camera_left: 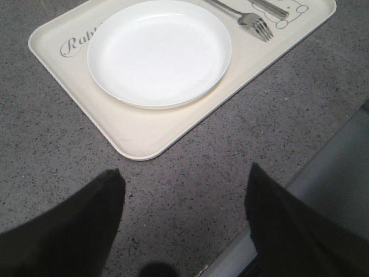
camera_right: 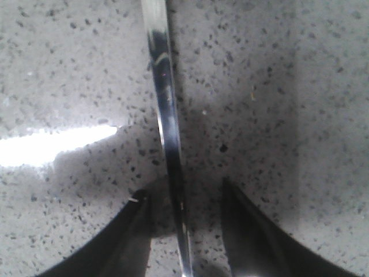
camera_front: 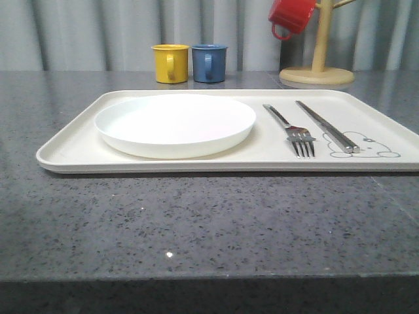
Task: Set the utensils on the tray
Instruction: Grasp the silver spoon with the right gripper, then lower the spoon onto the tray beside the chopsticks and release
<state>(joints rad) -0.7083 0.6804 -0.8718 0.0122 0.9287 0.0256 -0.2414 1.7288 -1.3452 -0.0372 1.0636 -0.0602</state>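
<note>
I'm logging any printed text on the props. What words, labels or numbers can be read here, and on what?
"Rab", in grey script on the tray in the left wrist view; the plate covers the rest of the word.
No readable text on the plate, the fork, the chopsticks or the mugs.

Ahead of your left gripper (camera_left: pixel 184 184) the tray (camera_front: pixel 72 147) lies on the countertop (camera_front: pixel 196 222), the plate (camera_front: pixel 175 123) on its left half. Right of the plate lies the fork (camera_front: pixel 291 127), then the chopsticks (camera_front: pixel 326 125) just beside it. Behind the tray stand two mugs (camera_front: pixel 190 63) and a mug tree (camera_front: pixel 317 69). Between your right gripper's (camera_right: pixel 181 196) fingers lies a spoon handle (camera_right: pixel 164 115) on the countertop.
</note>
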